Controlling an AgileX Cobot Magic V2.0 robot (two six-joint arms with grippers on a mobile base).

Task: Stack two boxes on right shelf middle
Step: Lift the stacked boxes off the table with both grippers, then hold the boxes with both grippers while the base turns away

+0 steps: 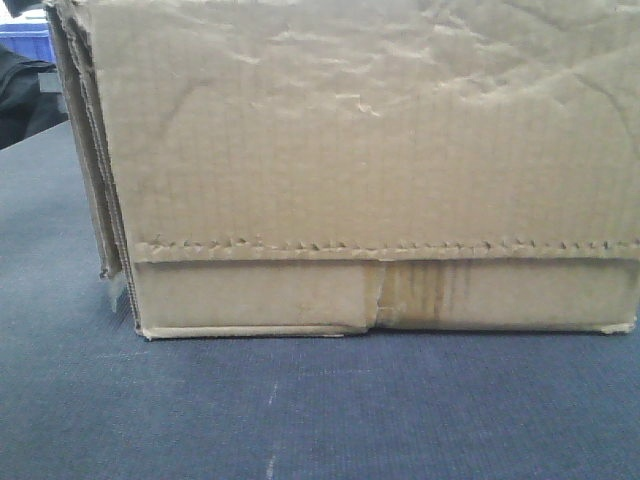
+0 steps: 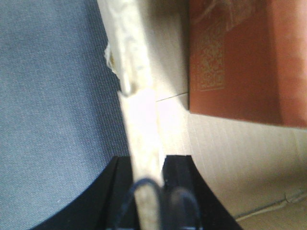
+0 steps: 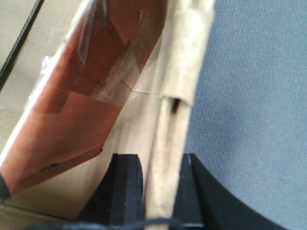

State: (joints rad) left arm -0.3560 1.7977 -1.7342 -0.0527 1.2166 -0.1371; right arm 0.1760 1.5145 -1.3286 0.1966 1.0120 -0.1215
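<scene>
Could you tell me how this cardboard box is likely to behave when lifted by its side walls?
The box probably flexes: its face is wrinkled, and the left hand and right hand pinch only thin walls. The flat red item inside may slide.

Looks along the upright wall of the box (image 2: 139,110), pale, washed out by glare, frayed near the top. Grips that wall at the bottom edge with the left gripper (image 2: 146,191), one black finger (image 2: 178,184) on each side, pressed against the cardboard. Left of the wall: blue-grey woven surface (image 2: 53,105). Right of it, inside the box: reddish-brown panel (image 2: 240,62) with a faint square printed pattern, against pale corrugated cardboard.
</scene>
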